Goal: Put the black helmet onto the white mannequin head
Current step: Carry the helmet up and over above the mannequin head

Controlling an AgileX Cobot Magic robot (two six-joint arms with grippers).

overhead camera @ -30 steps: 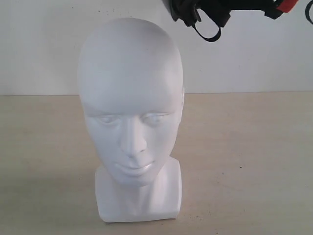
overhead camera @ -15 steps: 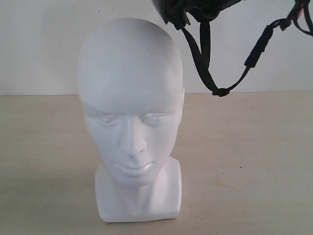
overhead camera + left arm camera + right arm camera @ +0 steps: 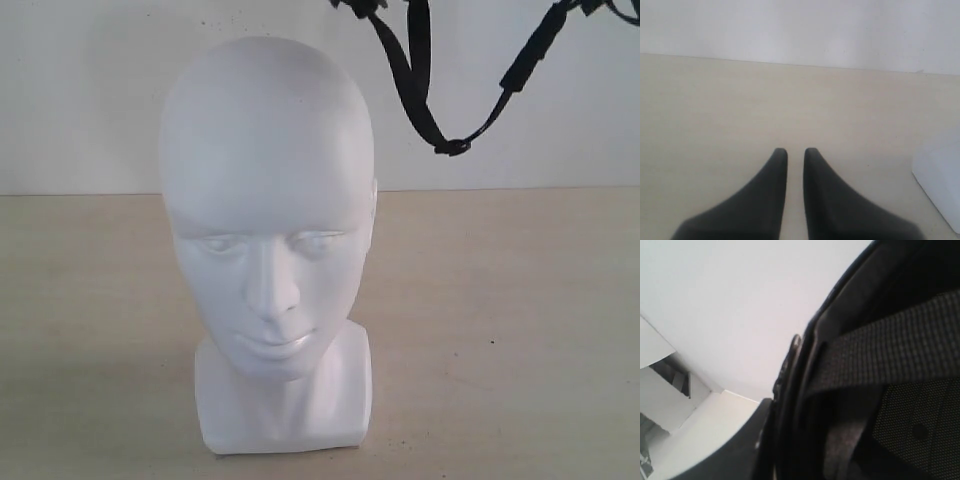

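The white mannequin head (image 3: 265,200) stands upright on the table, facing the exterior camera. Only the lower rim of the black helmet (image 3: 352,5) shows at the top edge, up and to the right of the crown. Its black chin strap (image 3: 415,90) hangs in a loop beside the head without touching it. The right half of the right wrist view is filled with the helmet's padded inside (image 3: 880,390); my right gripper (image 3: 785,440) is shut on the rim, with one dark finger (image 3: 740,447) outside the shell. My left gripper (image 3: 795,152) hangs low over the table, slightly open and holding nothing, with the mannequin's base (image 3: 940,180) off to one side.
The head stands on a pale wooden table (image 3: 520,330) in front of a plain white wall (image 3: 80,100). Neither arm shows in the exterior view.
The helmet has risen almost out of the exterior view's top edge. Its chin strap has unfolded and now hangs down in a long loop, higher than half a second ago.
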